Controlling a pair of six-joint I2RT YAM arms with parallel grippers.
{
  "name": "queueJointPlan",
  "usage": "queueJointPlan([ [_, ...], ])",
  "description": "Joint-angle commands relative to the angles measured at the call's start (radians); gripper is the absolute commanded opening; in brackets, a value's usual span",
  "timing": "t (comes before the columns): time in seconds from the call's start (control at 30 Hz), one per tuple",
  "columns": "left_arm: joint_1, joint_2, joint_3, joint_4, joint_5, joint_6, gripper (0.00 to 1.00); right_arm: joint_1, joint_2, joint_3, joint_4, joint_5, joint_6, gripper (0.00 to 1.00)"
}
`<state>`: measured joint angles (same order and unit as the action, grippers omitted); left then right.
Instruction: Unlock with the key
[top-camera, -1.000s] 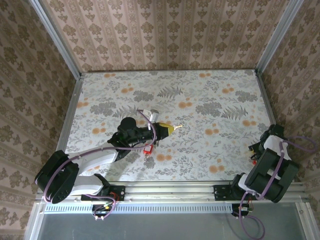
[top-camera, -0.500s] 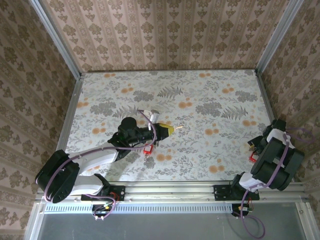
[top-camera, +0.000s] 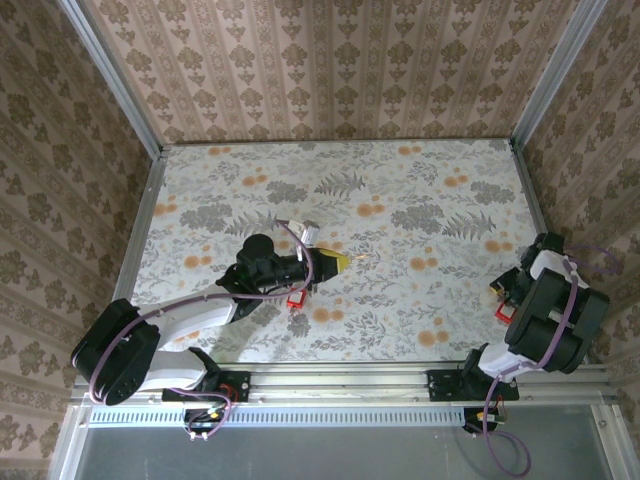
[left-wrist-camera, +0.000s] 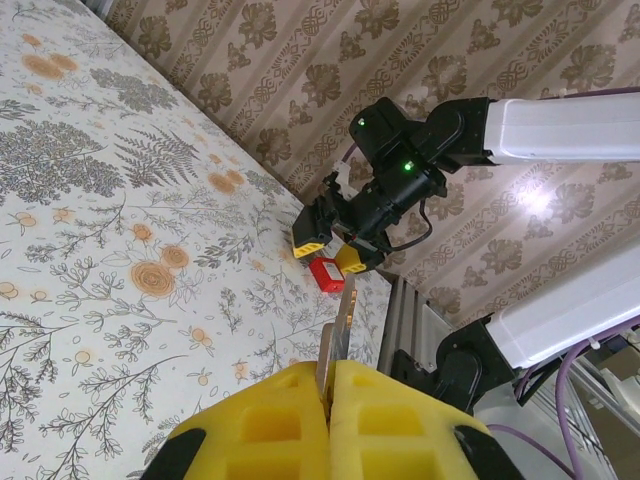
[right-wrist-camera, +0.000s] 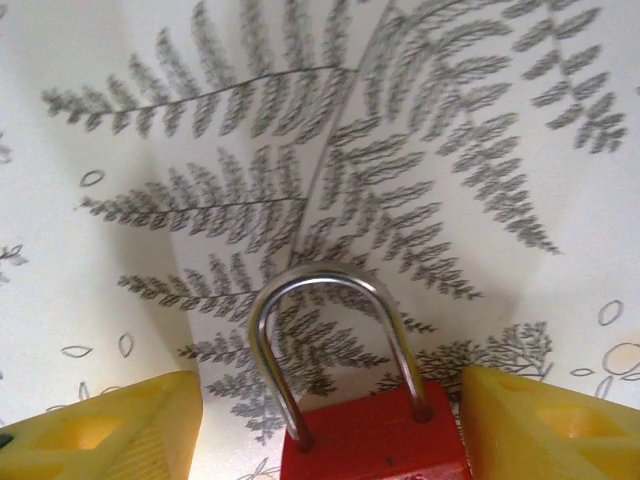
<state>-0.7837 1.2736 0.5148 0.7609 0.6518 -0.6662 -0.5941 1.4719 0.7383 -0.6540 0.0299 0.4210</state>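
Note:
My left gripper (top-camera: 335, 261) is shut on a flat metal key (left-wrist-camera: 343, 322), whose blade sticks out past the yellow pads (left-wrist-camera: 270, 420) and points toward the right arm. In the left wrist view a red padlock (left-wrist-camera: 327, 272) lies on the table under my right gripper (left-wrist-camera: 332, 245). In the right wrist view the padlock's red body (right-wrist-camera: 375, 440) and its steel shackle (right-wrist-camera: 330, 290) sit between the yellow fingers (right-wrist-camera: 100, 425) of the right gripper (right-wrist-camera: 330, 420). That gripper is open: the left finger stands clear of the body and the right one is close against it.
The floral tablecloth (top-camera: 400, 200) is boxed in by patterned walls (top-camera: 330, 70) on three sides. An aluminium rail (top-camera: 340, 380) with both arm bases runs along the near edge. The right arm (top-camera: 545, 320) crouches at the table's right edge.
The right arm has shifted its pose at the right edge, drawing its gripper slightly inward, and its fingers have narrowed a little. The left arm and key have barely moved.

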Motion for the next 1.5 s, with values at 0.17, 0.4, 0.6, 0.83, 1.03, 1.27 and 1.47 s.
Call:
queueJointPlan([
  [0.17,0.009,0.014,0.017,0.032,0.032,-0.014,0.00,0.120,0.056,0.038,-0.055,-0.084,-0.016,0.69],
  [0.4,0.013,0.019,0.013,0.049,0.034,-0.019,0.00,0.176,0.097,0.074,-0.095,-0.054,-0.022,0.66],
  [0.6,0.023,0.021,-0.002,0.077,0.040,-0.032,0.00,0.201,0.112,0.088,-0.113,-0.068,-0.019,0.43],
  [0.83,0.042,0.021,-0.027,0.104,0.043,-0.044,0.00,0.240,0.058,0.039,-0.078,-0.177,0.025,0.32],
  [1.03,0.056,0.023,-0.045,0.109,0.040,-0.046,0.00,0.284,-0.019,-0.019,-0.022,-0.272,0.108,0.30],
  [1.27,0.067,0.033,-0.045,0.112,0.044,-0.051,0.00,0.417,-0.004,0.030,-0.003,-0.272,0.177,0.30],
  [1.47,0.068,0.036,-0.047,0.123,0.048,-0.062,0.00,0.505,0.071,0.142,-0.110,-0.137,0.142,0.35],
])
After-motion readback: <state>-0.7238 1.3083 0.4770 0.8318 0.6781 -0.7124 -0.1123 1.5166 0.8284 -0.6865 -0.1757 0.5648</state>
